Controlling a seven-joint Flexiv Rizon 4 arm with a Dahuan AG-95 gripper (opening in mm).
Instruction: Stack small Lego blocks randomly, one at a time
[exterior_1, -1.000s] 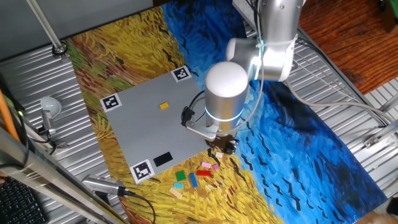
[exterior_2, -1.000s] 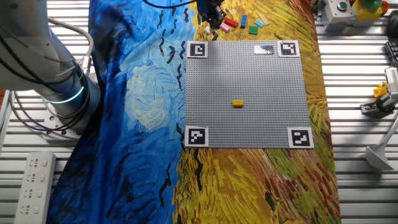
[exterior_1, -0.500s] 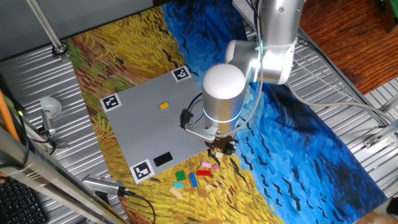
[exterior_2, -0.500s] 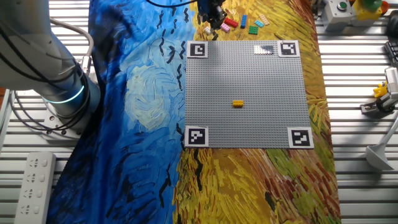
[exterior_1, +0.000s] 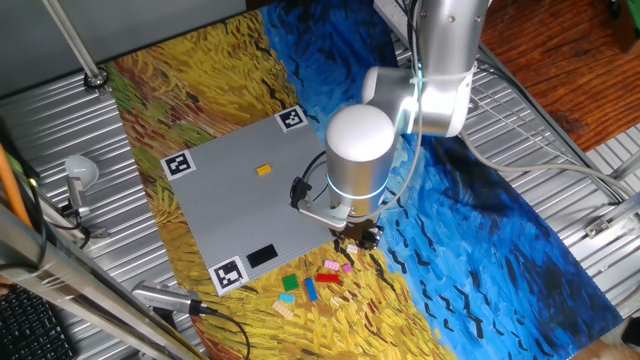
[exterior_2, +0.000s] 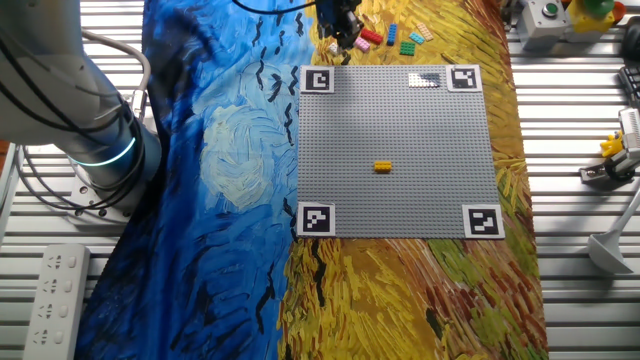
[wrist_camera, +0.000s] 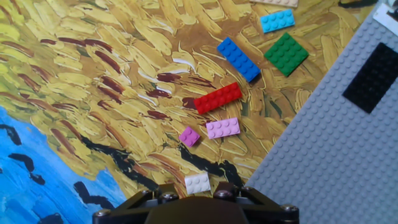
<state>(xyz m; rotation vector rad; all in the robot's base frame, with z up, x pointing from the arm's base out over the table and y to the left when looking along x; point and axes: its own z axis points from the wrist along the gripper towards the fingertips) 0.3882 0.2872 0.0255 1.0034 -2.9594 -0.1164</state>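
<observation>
Several small Lego blocks lie loose on the yellow cloth beside the baseplate. In the hand view I see a red block (wrist_camera: 218, 98), a blue one (wrist_camera: 239, 59), a green one (wrist_camera: 286, 54), a teal one (wrist_camera: 277, 20), a lilac one (wrist_camera: 222, 128), a small magenta one (wrist_camera: 189, 136) and a white one (wrist_camera: 198, 183). An orange-yellow block (exterior_1: 264, 170) sits alone on the grey baseplate (exterior_1: 225, 205). My gripper (exterior_1: 352, 242) hangs low over the cloth by the plate's corner, just above the white block. It is partly open.
The flat black rectangle (wrist_camera: 375, 77) lies on the baseplate near the loose blocks. Black-and-white markers (exterior_2: 317, 80) sit at the plate's corners. The arm's base (exterior_2: 70, 130) stands left of the cloth. A white power strip (exterior_2: 55, 290) and small fixtures (exterior_2: 612, 150) lie on the metal table.
The arm has shifted only very slightly over the cloth. No block has moved.
</observation>
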